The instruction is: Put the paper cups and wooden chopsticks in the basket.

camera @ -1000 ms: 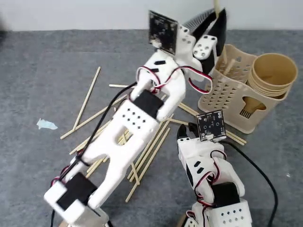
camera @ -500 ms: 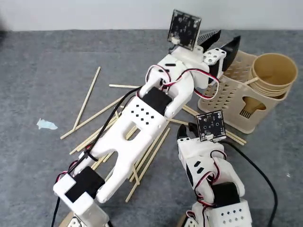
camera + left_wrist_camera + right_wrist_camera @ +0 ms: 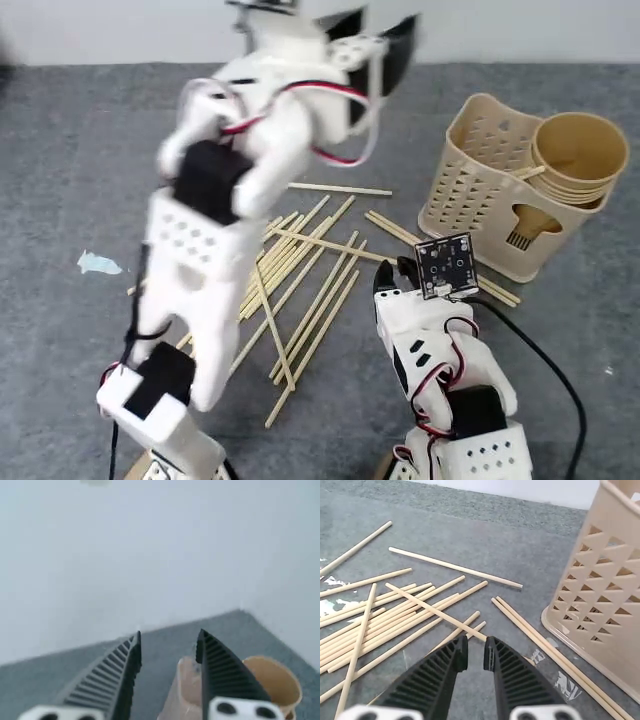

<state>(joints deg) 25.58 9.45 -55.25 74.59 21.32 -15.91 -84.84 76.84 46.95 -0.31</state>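
The left end effector (image 3: 169, 636) has swung up and back from the basket (image 3: 470, 190) and now hangs high over the far side of the surface (image 3: 80, 150), jaws spread and empty. A second ago it was pinching a chopstick above the basket. That delivered stick (image 3: 530, 172) now rests in the basket against the stacked paper cups (image 3: 580, 150), so I judge one more piece is in and the arm is free to fetch another.

The right end effector (image 3: 475, 645) sits low, just short of the pile, jaws drawn almost together on nothing.

The delivered stick lies tilted, one end leaning on the outside of the cups below their rim. The cups stand upright, mouths up, inside the basket.

The loose chopsticks (image 3: 300, 270) lie flat on the surface beside the basket. Most have their long axes on one diagonal, near ends towards the left arm's base and far ends towards the basket. One farther off lies nearly crosswise, and a pair by the basket's foot runs along the opposite diagonal.
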